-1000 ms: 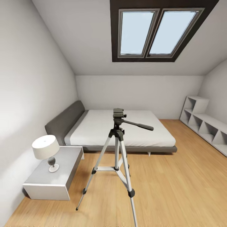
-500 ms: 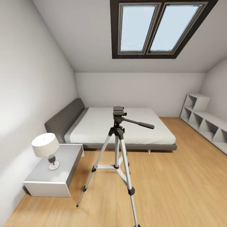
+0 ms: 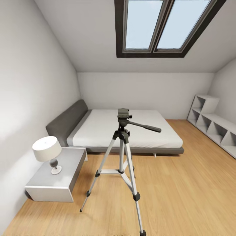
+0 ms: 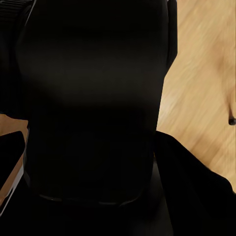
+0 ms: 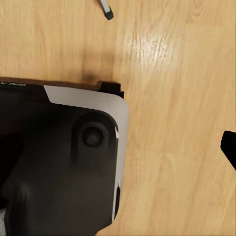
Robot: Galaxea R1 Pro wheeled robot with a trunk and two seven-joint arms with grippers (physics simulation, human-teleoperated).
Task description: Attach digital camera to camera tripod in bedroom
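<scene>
Three silver legs of the tall black-headed camera tripod (image 3: 124, 154) spread on light wood floor (image 3: 183, 190) mid-bedroom, white bed (image 3: 124, 131) behind, grey nightstand (image 3: 55, 178) beside it, open floor toward white cube shelves (image 3: 213, 126); gripper states cannot be told

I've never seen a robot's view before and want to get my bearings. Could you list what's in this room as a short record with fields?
room: bedroom with white walls, sloped ceiling, wood floor
centre: camera tripod, silver legs spread on the floor, black head on top
tripod head: bare, nothing mounted; pan handle sticks out sideways
behind tripod: bed with grey headboard
beside bed: low side table with a lamp on it
right wall: white cube shelves
overhead: double skylight
</scene>
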